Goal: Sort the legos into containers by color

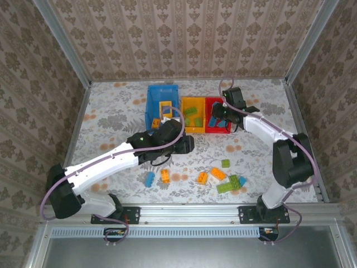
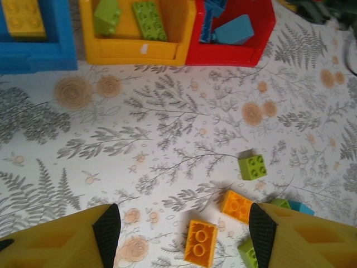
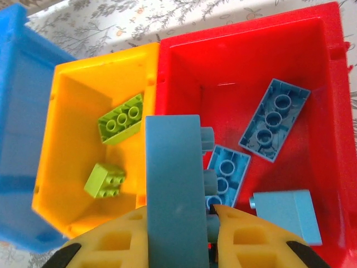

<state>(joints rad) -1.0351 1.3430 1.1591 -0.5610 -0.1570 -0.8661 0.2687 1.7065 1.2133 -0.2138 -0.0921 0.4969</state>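
Right fingers (image 3: 245, 240), closed on a blue brick (image 3: 173, 184) held on edge with its studs facing 3 o'clock. In the wrist view it hangs over the shared wall between the yellow bin (image 3: 72, 100) at 9 o'clock and the red bin (image 3: 245, 50) at 2 o'clock. The red bin holds three blue bricks, the yellow bin three green ones.

Left fingers (image 2: 106, 231), spread moderately wide and empty, hover over the worktop (image 2: 167, 128). An orange brick (image 2: 201, 243) lies between them at 6 o'clock, a second orange brick (image 2: 237, 205) at 5 o'clock and a green brick (image 2: 252, 167) at 4 o'clock.

From above, the blue bin (image 1: 159, 92), holding orange pieces, stands at 12 o'clock with the other two bins beside it. The unsorted legos (image 1: 223, 178) lie at 5 o'clock.

The step in hand appears to be depositing the blue brick. The next move probably calls for a small shift toward 3 o'clock, so the brick clears the shared wall, before release. The left arm looks placed to descend on the orange brick.
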